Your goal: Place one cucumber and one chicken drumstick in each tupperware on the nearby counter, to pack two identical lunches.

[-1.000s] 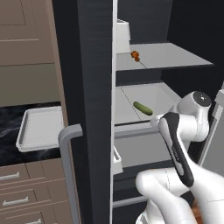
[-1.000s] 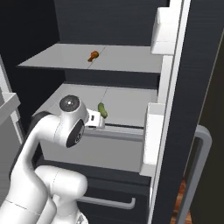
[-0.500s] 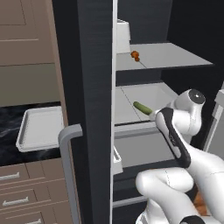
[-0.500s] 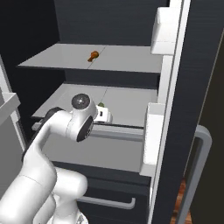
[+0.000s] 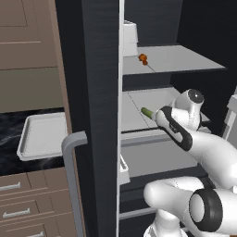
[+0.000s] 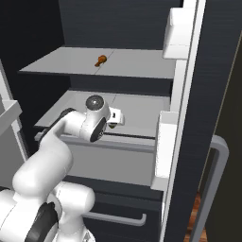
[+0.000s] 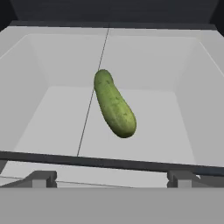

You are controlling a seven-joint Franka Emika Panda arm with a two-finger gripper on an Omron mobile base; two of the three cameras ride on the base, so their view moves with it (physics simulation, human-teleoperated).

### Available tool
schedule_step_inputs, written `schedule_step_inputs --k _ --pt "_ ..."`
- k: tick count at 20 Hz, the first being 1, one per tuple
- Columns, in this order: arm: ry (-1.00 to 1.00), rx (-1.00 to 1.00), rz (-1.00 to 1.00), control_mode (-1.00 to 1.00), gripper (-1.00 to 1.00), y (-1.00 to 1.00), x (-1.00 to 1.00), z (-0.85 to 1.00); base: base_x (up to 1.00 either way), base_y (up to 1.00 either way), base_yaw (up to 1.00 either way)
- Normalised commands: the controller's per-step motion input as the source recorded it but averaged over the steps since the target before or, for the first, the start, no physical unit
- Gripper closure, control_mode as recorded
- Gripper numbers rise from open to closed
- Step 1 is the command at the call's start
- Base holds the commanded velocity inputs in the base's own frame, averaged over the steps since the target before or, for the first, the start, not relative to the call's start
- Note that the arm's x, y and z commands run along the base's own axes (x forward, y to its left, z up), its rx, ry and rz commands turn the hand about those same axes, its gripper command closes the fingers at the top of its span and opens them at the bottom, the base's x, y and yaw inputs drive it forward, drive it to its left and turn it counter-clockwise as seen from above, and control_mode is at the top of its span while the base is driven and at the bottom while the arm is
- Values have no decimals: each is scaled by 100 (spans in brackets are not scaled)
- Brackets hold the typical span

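Fridge shelves [image 6: 142, 66] stand open beside the black counter [image 5: 9, 134], where one white tupperware [image 5: 41, 136] sits near its front edge. Lower down, a shelf holds a cucumber [image 7: 114, 105] lying near its middle, and a drumstick [image 6: 100, 60] rests mid-shelf above. Gripper [image 7: 109, 179] hovers at the lower shelf's front rim, jaws spread wide, holding nothing.

light: flat, even, rendered; no clear source
shadows: faint; fridge interior dark toward 12 o'clock
glare: none
sharpness: soft, slightly pixelated; no edge distortion
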Motion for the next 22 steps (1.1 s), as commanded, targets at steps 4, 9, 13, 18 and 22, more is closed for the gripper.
schedule_step_inputs --k 4,9,13,18,22 --pt "0 0 4 -100 -100 0 52 -18 0 0 0" --pt "0 0 4 -100 -100 0 52 -24 0 0 0" --pt "0 0 5 -100 -100 0 54 -26 0 0 0" --pt "0 0 5 -100 -100 0 54 -31 0 0 0" --pt "0 0 3 -100 -100 0 42 -52 0 0 0"
